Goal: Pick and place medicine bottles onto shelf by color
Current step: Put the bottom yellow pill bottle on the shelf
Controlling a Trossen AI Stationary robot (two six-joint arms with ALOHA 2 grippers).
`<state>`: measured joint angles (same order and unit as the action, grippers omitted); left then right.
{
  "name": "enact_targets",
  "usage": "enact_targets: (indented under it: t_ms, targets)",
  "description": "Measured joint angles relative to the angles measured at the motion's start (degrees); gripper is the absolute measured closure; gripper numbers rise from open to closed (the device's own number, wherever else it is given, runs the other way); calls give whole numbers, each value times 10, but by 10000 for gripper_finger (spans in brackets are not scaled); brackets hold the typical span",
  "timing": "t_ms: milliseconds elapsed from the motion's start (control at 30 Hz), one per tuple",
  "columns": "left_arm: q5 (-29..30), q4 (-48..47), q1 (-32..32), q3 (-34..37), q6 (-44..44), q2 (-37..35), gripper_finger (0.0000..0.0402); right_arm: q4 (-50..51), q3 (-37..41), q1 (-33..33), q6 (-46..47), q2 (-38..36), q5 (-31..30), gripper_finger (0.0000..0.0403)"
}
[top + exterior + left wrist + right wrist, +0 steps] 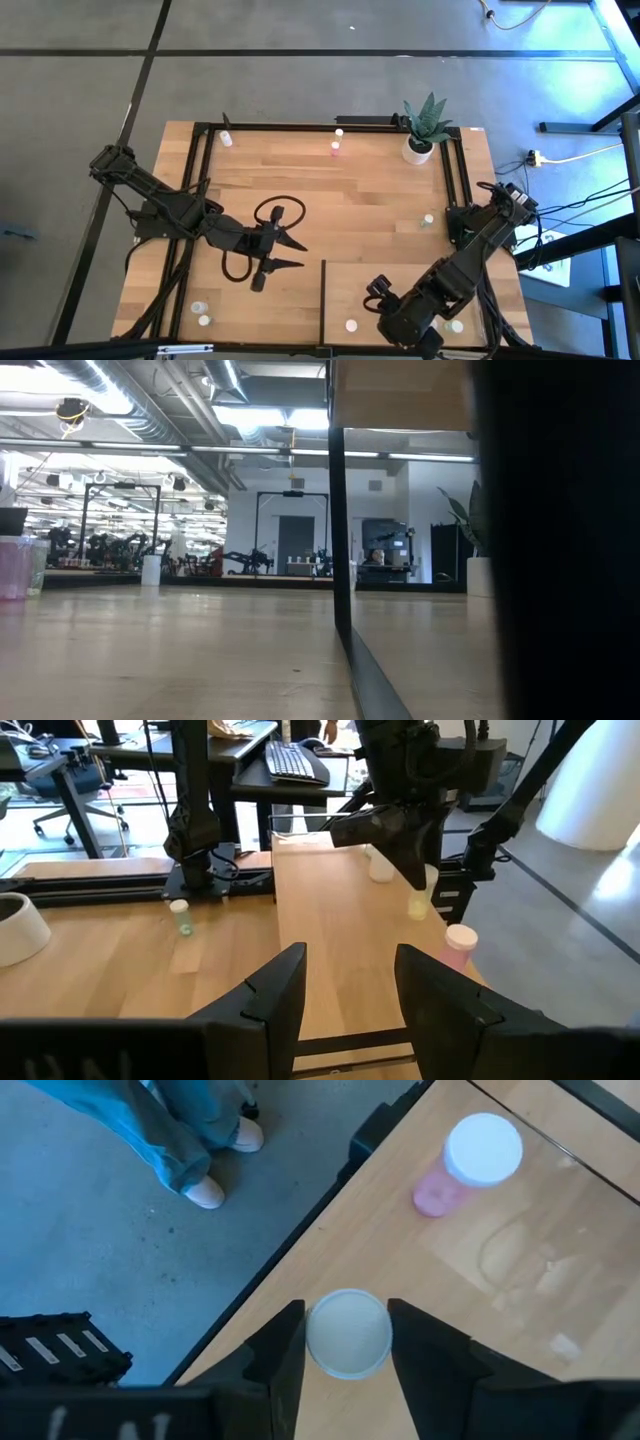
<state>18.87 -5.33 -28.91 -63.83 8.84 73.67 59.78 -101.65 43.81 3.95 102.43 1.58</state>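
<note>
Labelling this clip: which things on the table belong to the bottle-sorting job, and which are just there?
Job:
small pink-tinted bottle
white-capped bottle between right gripper fingers
pale wood shelf panel
green-tinted bottle

Just there:
potted green plant
black cable loop

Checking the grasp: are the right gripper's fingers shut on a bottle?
No longer shut: the right gripper's fingers flank a white-capped bottle, narrow gaps showing.

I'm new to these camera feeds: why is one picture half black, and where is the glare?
Low view: a dark, unlit mass sits close to the lens and blacks out the right side; the ceiling lights beyond glare white. High view: the floor at top right is washed pale blue. Right wrist view: the white bottle cap between the fingers looks soft.
</note>
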Motion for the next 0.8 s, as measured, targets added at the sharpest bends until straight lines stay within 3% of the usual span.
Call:
enact_targets:
  t_ms: [800]
  targets:
    - [-1, 0, 0, 0, 0, 0, 255, -35, 25, 0, -15, 2, 0, 257]
